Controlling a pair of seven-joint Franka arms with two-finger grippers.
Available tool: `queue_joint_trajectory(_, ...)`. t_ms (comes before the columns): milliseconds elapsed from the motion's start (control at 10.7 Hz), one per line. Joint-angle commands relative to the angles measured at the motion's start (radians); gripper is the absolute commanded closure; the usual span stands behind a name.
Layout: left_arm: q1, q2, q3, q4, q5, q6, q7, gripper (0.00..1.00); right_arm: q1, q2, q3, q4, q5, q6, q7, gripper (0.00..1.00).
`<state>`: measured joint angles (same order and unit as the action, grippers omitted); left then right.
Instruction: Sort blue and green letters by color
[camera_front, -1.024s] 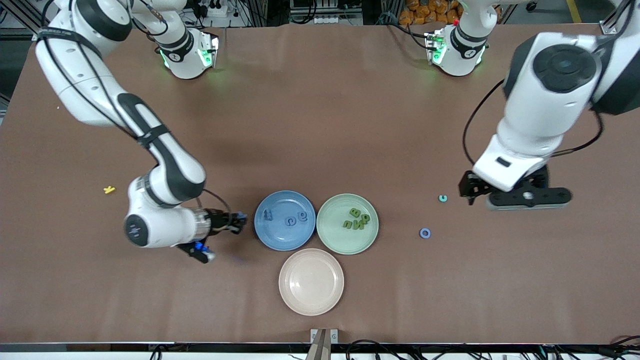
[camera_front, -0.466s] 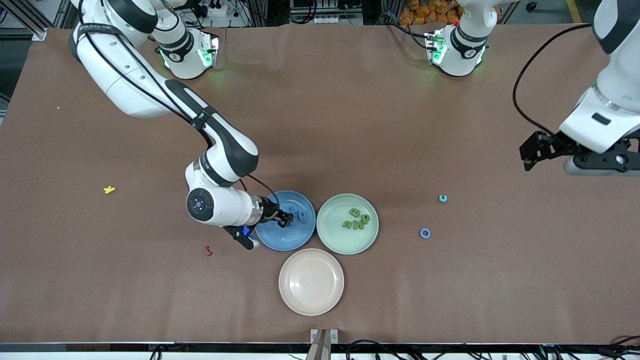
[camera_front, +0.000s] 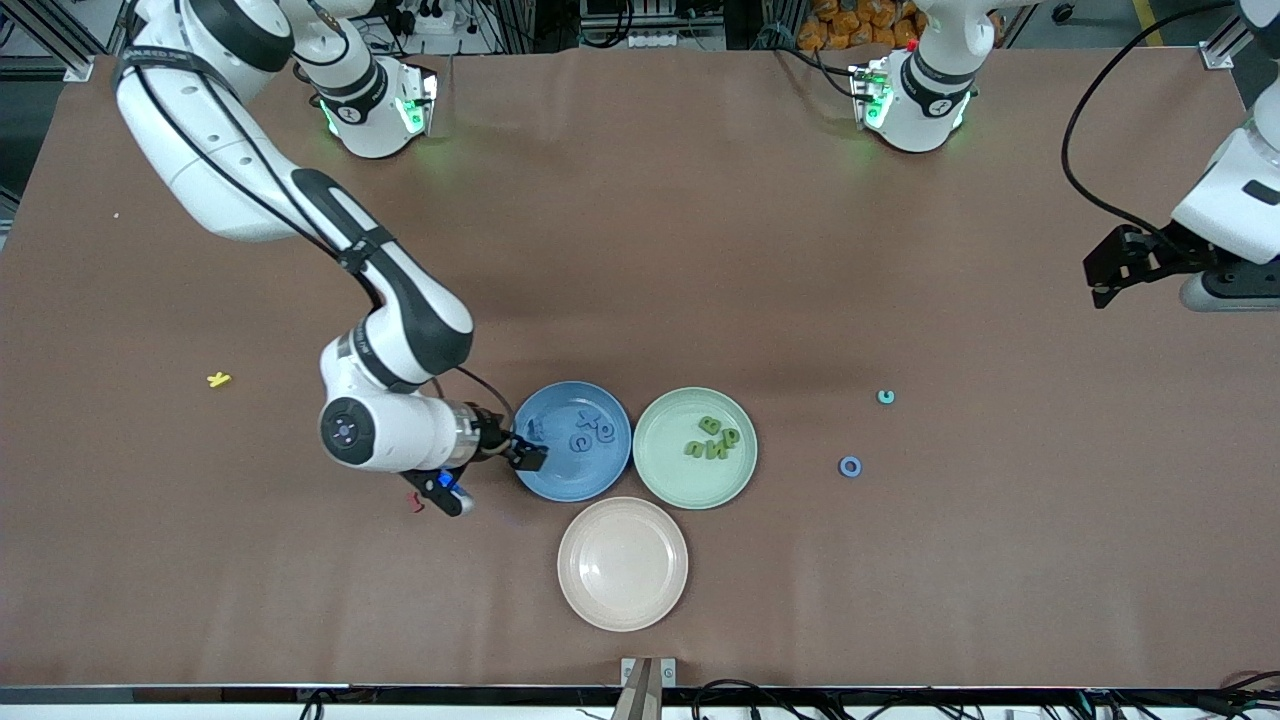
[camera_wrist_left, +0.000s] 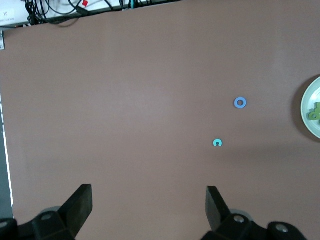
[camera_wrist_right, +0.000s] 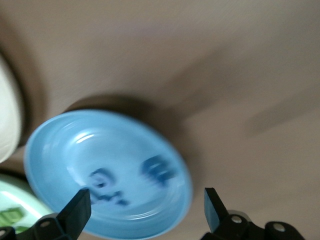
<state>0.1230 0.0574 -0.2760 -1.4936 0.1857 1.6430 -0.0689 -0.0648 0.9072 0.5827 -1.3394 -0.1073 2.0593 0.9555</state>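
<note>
The right gripper is hanging just over the rim of the blue plate at the edge toward the right arm's end of the table, its fingers spread apart and holding nothing. My guess is it is sitting that low and close because it is dealing with this plate's load. 4 blue letters are lying in the plate, and the green letters are sitting in a small cluster in the green plate beside it, so most of the sorting looks done. A pink plate nearer the front camera is lying bare.

The left gripper is waiting high over the left arm's end of the table, fingers wide and carrying nothing. A blue ring and a small teal piece are lying loose on the table between it and the green plate; the ring probably belongs with the blue ones.

The table is wearing a plain brown cover. A tiny yellow letter is lying out toward the right arm's end, and a dark red scrap is peeking out by the right wrist. Cables and stands are lining the edge by the robot bases
</note>
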Motion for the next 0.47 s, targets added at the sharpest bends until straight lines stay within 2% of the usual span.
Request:
queue_joint_trajectory(0, -0.058, -0.044, 0.056, -0.023, -0.032, -0.061, 0.006, 0.0, -0.079, -0.066, 0.002, -0.017, -0.142, -0.132, -0.2, 0.0)
queue_joint_trajectory(93, -0.068, -0.045, 0.075, -0.023, -0.058, -0.061, 0.011, 0.0, -0.111, -0.073, 0.003, -0.039, -0.176, -0.143, -0.239, 0.0)
queue_joint_trajectory(186, -0.072, -0.044, 0.095, -0.022, -0.104, -0.061, 0.005, 0.0, -0.107, -0.114, -0.032, -0.078, -0.18, -0.133, -0.306, 0.0)
queue_joint_trajectory(372, -0.114, -0.039, 0.168, -0.016, -0.164, -0.052, 0.003, 0.0, -0.055, -0.256, -0.143, -0.191, -0.169, -0.119, -0.414, 0.0)
